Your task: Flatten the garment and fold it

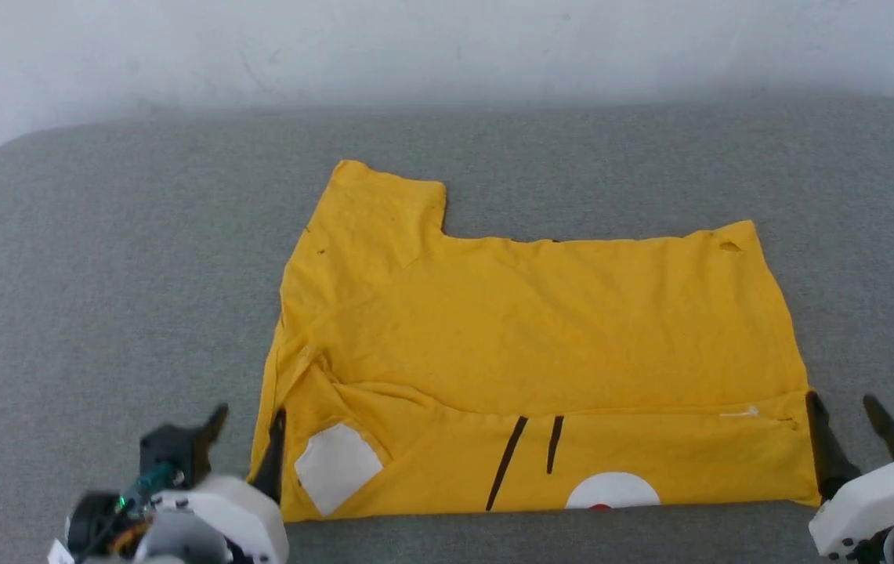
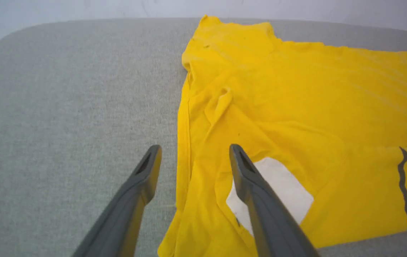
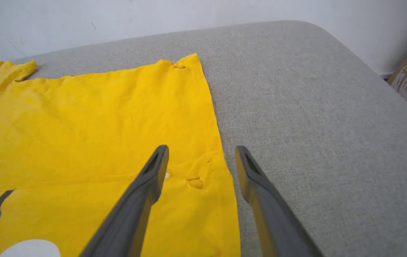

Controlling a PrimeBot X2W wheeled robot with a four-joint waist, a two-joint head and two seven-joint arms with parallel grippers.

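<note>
Two grippers are seen at the near corners of one garment (image 1: 541,329), a bright yellow short-sleeved T-shirt of thin cloth, which is spread on a wide grey fabric-covered surface (image 1: 102,274) before a pale wall (image 1: 415,47).

At the left, the left gripper (image 1: 247,431) is held with its two long dark fingers released and parted, nothing grasped between them. In the left wrist view the left gripper (image 2: 195,150) is set astride the left edge of the garment (image 2: 314,89): one finger is over bare grey fabric, the other over the cloth beside a white angular patch (image 2: 278,192). The cloth is not touched.

The plain yellow side is turned up over most of the garment, and one sleeve (image 1: 384,204) is stretched away at the far left. A near strip is folded over, on which the white angular patch (image 1: 337,466), two black lines (image 1: 505,462) and a white oval (image 1: 611,492) at the near edge are shown.

At the right, the right gripper (image 1: 840,403) is likewise spread apart and empty. In the right wrist view the right gripper (image 3: 201,150) is placed astride the right edge of the garment (image 3: 82,117), one finger over cloth, one over grey fabric.
</note>
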